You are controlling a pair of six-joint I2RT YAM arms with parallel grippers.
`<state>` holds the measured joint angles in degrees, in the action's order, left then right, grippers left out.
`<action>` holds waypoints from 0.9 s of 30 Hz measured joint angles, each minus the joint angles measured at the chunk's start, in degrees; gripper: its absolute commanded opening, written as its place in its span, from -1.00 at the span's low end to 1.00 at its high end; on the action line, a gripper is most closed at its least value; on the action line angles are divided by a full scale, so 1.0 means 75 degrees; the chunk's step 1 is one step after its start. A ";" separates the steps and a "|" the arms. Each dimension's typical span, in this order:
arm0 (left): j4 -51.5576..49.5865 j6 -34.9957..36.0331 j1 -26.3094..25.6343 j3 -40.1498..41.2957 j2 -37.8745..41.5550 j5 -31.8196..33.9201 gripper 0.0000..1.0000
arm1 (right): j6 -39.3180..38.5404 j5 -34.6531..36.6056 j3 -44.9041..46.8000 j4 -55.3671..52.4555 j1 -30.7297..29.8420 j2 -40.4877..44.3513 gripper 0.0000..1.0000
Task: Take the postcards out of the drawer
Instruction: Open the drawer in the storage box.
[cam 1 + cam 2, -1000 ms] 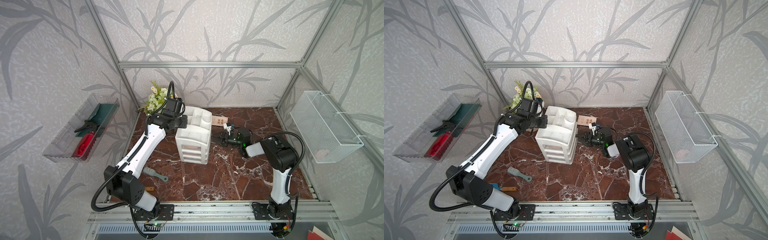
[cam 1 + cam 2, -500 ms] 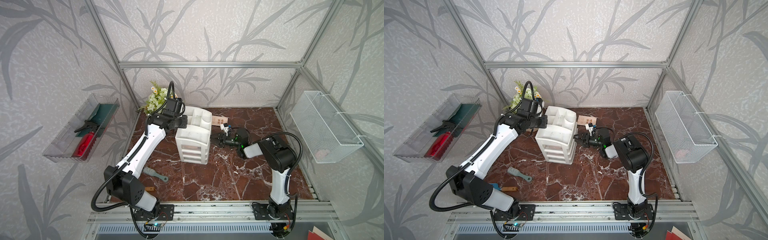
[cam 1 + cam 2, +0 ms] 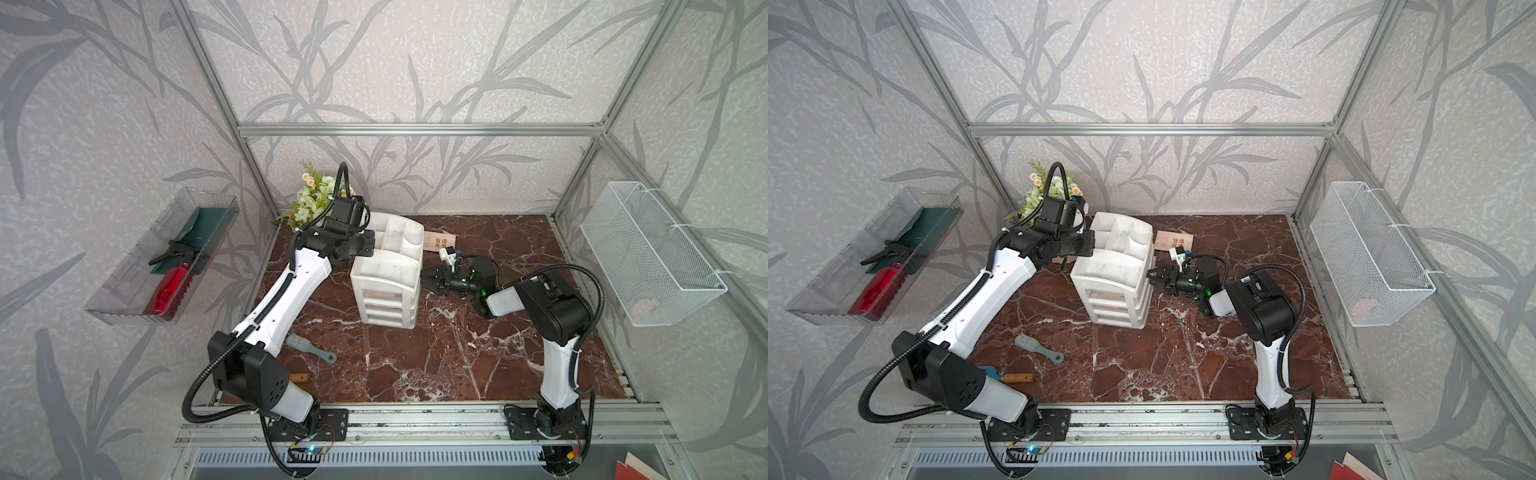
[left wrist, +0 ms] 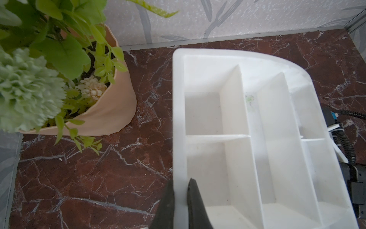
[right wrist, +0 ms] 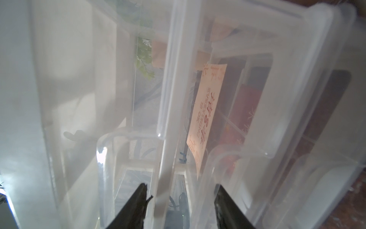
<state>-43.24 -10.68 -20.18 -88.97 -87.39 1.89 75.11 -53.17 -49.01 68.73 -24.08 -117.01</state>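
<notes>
Left pincer (image 4: 181, 181) clamps organizer (image 4: 257, 59) rim | right pincer (image 5: 180, 186) parted astride drawer (image 5: 297, 79) edge | postcard (image 5: 210, 111) inside

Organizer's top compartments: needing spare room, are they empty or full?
Empty where visible: the compartments show bare white floors, left wrist view.

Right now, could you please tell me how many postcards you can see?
3: one cream postcard lies on the table beside the drawer unit's rear; a second cream card and a red card sit inside a drawer, seen through its clear front. Others may be hidden.
</notes>
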 measured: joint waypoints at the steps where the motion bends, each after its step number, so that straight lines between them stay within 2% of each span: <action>1: 0.0000 -0.0003 0.0000 0.0000 0.0000 0.0000 -1.00 | 0.0015 0.0000 0.0000 0.0006 -0.0003 -0.0003 0.07; 13: 0.0044 0.0012 -0.0006 0.0029 0.0000 0.0117 -1.00 | 0.0487 0.0015 -0.0041 0.0388 -0.0047 -0.0195 -0.04; 27: -0.0006 0.0096 -0.0090 0.0026 -0.0009 0.0466 -1.00 | 0.0903 0.0015 -0.0041 0.0752 -0.0047 -0.0309 -0.05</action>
<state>-43.29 -9.96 -20.86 -88.77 -87.46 5.39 81.89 -53.06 -49.32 74.37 -24.43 -119.33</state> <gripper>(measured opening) 0.094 0.475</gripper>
